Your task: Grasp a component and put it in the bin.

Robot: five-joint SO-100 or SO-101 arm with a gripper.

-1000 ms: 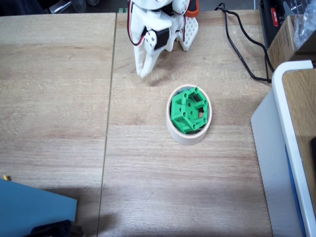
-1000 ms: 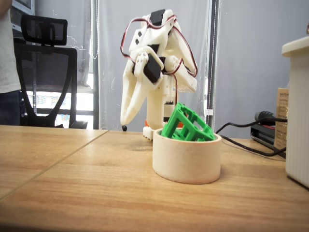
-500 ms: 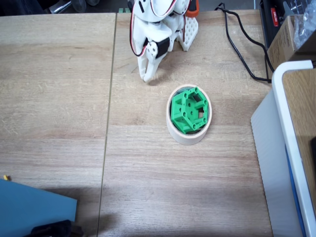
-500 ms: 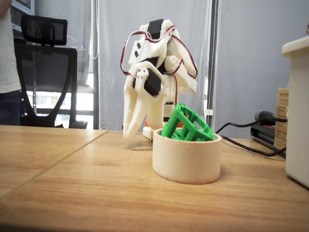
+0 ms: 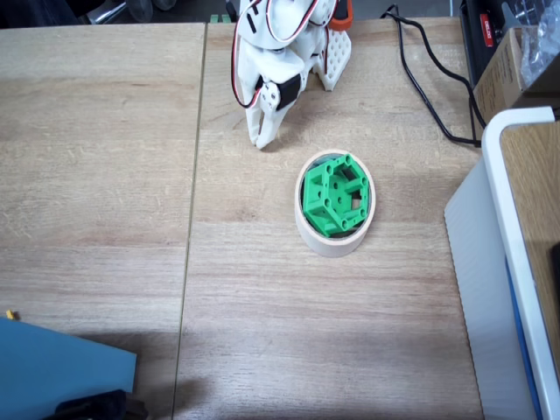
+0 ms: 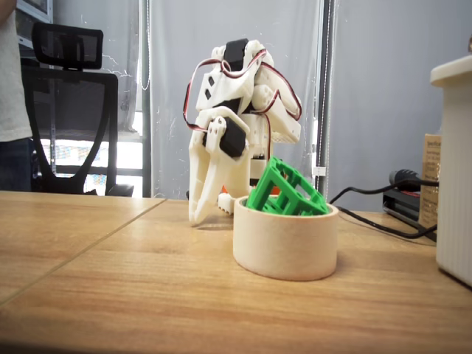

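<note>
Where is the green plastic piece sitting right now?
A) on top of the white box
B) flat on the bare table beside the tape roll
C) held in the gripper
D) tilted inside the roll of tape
D: the green hexagonal block leans at an angle inside the masking tape roll, poking above its rim, while the gripper points down at the table beside it, holding nothing.

The component (image 5: 333, 196) sits tilted inside the bin (image 5: 336, 238).

A bright green component (image 5: 333, 195) is seen inside a cream bin (image 5: 335, 240). The gripper (image 5: 262, 140) is white, with red and black wires (image 6: 198, 70) looped over it. The table (image 5: 96, 157) is coloured light oak with wood grain. A black cable (image 5: 423, 79) and a white box (image 5: 516, 262) edged in blue are shown at the right.
</note>
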